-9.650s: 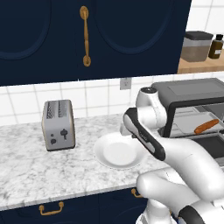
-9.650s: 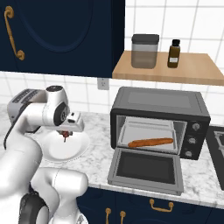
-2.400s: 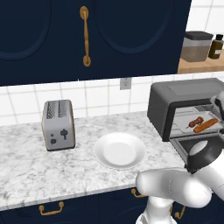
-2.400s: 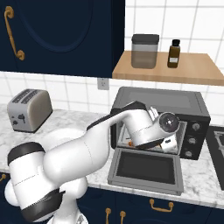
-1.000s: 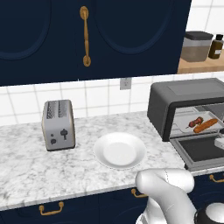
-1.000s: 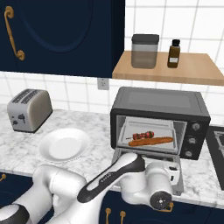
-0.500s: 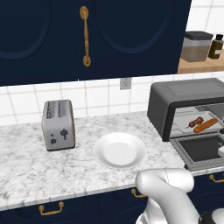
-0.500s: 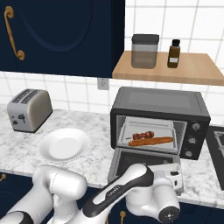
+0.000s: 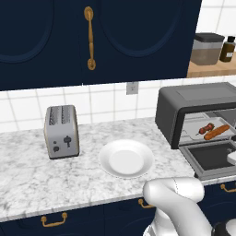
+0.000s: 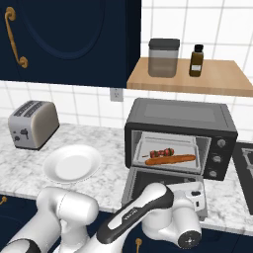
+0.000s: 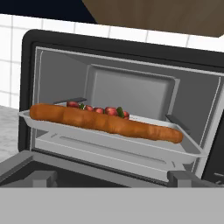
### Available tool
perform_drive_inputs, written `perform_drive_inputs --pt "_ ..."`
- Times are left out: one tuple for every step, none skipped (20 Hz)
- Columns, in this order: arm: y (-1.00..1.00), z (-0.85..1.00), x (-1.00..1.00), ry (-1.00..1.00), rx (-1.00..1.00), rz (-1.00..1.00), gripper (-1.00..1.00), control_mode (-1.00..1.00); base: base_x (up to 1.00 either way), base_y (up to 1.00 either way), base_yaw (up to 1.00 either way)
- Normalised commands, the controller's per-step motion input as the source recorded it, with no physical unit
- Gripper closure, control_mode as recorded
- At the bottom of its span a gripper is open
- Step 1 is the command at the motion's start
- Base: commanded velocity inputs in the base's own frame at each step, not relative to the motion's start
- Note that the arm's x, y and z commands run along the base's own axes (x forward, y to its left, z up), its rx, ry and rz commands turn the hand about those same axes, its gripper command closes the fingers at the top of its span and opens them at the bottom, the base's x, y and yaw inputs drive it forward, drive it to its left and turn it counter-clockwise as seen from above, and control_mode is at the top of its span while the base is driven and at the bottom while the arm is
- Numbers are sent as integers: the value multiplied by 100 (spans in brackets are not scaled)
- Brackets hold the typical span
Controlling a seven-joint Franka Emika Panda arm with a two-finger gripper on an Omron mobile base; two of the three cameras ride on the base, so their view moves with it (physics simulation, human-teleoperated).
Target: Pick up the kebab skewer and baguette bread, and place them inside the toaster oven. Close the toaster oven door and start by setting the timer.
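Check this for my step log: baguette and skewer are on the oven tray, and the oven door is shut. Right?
Not quite: the door is open, folded down flat in front of the oven, as the right base view shows. The baguette and skewer do lie on the tray.

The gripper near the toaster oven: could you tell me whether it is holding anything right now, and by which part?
Nothing is held. The gripper is open, low by the toaster oven door; the baguette bread and kebab skewer lie inside.
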Motion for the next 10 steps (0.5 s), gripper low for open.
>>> perform_drive_inputs --pt "2 0 6 0 0 0 -100 -100 0 0 0" --pt "11 0 14 0 0 0 -100 -100 0 0 0" --pt "13 4 9 0 0 0 -100 -100 0 0 0" --pt "0 0 4 3 0 0 -100 -100 0 0 0" --pt "0 0 8 13 0 0 -100 -100 0 0 0" --pt "0 0 4 16 3 -1 -100 -100 0 0 0" --pt "0 0 5 15 4 -3 -100 -100 0 0 0" --pt "0 0 16 12 7 -4 -100 -100 0 0 0" --pt "0 0 9 13 14 -5 -100 -100 0 0 0" --pt "0 0 18 9 16 -5 -100 -100 0 0 0"
